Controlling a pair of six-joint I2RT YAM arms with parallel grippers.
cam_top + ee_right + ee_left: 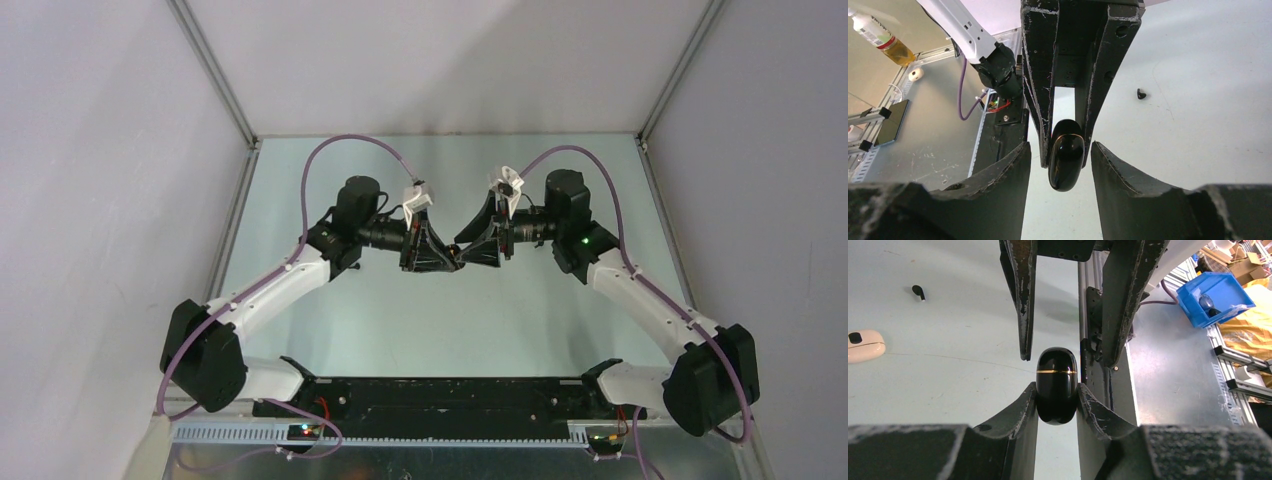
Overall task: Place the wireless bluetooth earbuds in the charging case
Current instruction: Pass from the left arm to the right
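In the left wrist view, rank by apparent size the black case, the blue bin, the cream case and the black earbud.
1. Glossy black oval case and blue plastic bin: look alike; the case is nearest the camera.
2. Cream rounded case, cut by the edge.
3. Tiny black stemmed earbud.

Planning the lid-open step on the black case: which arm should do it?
Right, probably. The left gripper is shut on the black case, whose lid is closed. The right gripper is open, its fingers either side of the case's free end, not touching.
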